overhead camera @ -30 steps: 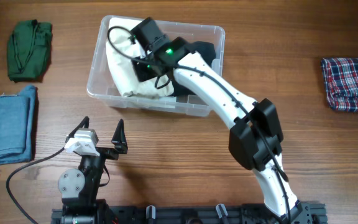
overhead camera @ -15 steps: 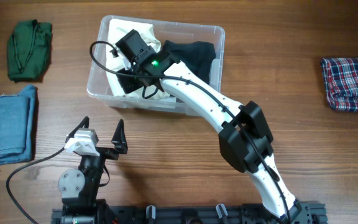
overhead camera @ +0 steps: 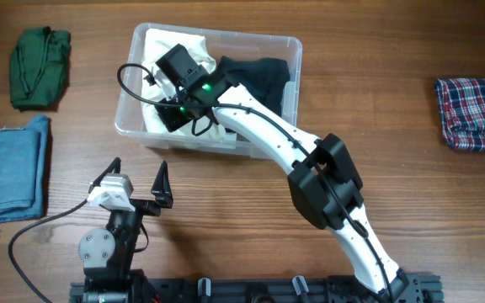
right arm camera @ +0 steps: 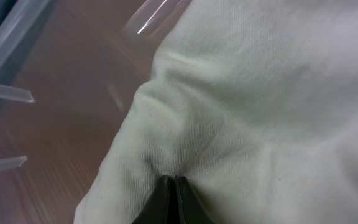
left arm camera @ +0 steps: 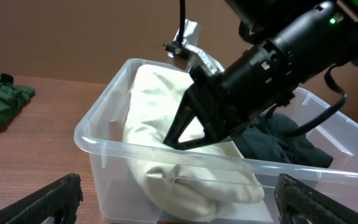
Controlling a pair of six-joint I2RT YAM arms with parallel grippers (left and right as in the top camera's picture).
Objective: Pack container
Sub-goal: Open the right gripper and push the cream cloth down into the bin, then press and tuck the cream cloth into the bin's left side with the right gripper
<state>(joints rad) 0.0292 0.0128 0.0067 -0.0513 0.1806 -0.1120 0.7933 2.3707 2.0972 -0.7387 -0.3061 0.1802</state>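
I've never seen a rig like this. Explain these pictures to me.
These are two robot arms at a wooden table, each ending in a two-finger gripper. One picture looks down from above; the other two come from cameras on the wrists. On the table stands a clear container; outside it lie a green cloth, a blue cloth and a plaid cloth. Inside it lie a white cloth and a dark cloth. The right gripper is shut, its tips pressed into the white cloth; whether it pinches a fold I cannot tell. The left gripper is open and empty.
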